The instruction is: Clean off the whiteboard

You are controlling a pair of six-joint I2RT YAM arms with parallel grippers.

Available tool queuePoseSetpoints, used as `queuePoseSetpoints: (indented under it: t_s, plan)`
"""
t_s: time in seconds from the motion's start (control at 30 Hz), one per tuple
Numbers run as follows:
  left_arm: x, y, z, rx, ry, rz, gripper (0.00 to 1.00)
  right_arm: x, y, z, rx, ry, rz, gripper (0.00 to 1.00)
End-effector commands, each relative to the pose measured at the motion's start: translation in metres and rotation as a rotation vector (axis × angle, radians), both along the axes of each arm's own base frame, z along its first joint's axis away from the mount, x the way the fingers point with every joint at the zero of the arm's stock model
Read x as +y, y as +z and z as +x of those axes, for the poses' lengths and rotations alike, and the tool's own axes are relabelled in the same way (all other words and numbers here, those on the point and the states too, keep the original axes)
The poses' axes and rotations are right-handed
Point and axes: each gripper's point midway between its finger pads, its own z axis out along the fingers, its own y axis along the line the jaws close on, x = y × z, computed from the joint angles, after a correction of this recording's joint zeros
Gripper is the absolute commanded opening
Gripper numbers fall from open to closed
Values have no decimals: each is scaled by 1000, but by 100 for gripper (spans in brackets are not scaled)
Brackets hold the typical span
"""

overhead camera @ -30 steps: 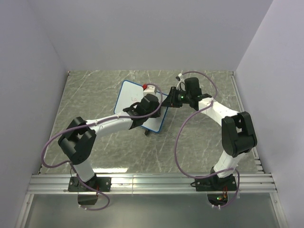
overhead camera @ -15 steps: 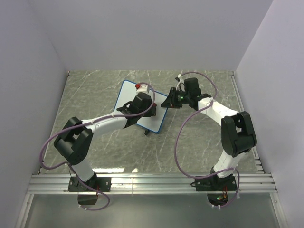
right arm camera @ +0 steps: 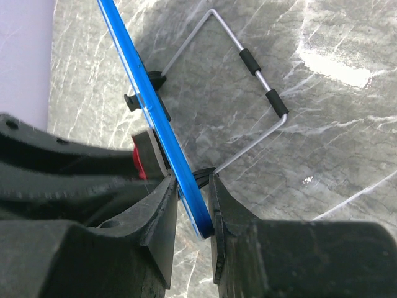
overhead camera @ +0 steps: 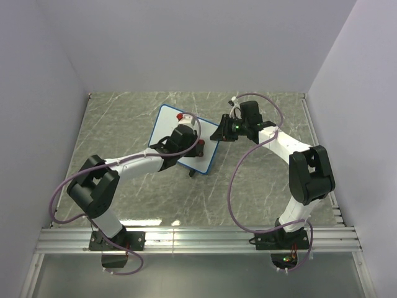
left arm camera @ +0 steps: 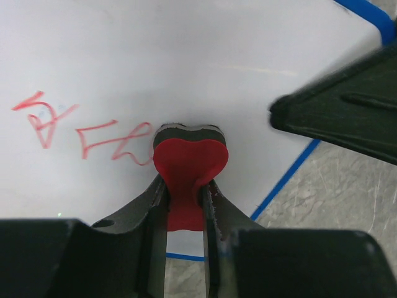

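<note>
At the far middle of the table (overhead camera: 111,124), your whiteboard (overhead camera: 164,121) stands propped at a tilt on its wire stand (right arm camera: 260,74), and the hold on it is your weak spot. The right fingers (right arm camera: 158,211) pinch only the thin blue frame at its right edge, so a hard push from the eraser (left arm camera: 189,162) could twist the board out of that pinch or tip it back on the stand. The left fingers (left arm camera: 146,211) are clamped on the narrow waist of the red eraser, whose dark pad sits against the board; a sideways drag could roll it in that hold. Mind too that your stroke runs toward the red marks (left arm camera: 87,127), which lie just beside the pad on its left in the left wrist view; a pass elsewhere would miss them. The board is white and glossy, blue-rimmed with rounded corners, and clean apart from those few red scribbles.
</note>
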Motion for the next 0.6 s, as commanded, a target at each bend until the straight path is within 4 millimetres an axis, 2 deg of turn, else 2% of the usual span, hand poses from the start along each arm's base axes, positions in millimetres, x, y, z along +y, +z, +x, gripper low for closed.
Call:
queuePoseSetpoints:
  t_s: [0.0,0.1,0.13,0.2,0.3,0.4,0.47,0.5,0.53,0.57]
  plan:
    - [36,-2,18,-1,54,35,0,-30,-26,8,5,-75,-168,0]
    - [49,1,34,-15,72,59,0,-29,-27,8,7,-74,-168,0]
    - [50,8,41,-29,78,56,0,-31,-28,8,6,-75,-167,0]
    - [55,1,46,-8,75,91,0,-30,-28,8,7,-72,-166,0]
    - [49,5,52,-15,48,85,0,-30,-28,7,8,-71,-166,0]
    - [38,3,43,7,17,44,0,-30,-28,8,6,-73,-167,0]
    - [33,-5,28,37,1,25,0,-30,-27,9,4,-73,-166,0]
    - [26,-10,16,49,-23,28,0,-31,-27,10,4,-77,-165,0]
    - [27,-21,2,74,-35,40,0,-30,-26,9,3,-73,-164,0]
    - [22,-22,-4,70,-42,24,0,-30,-26,10,-1,-74,-161,0]
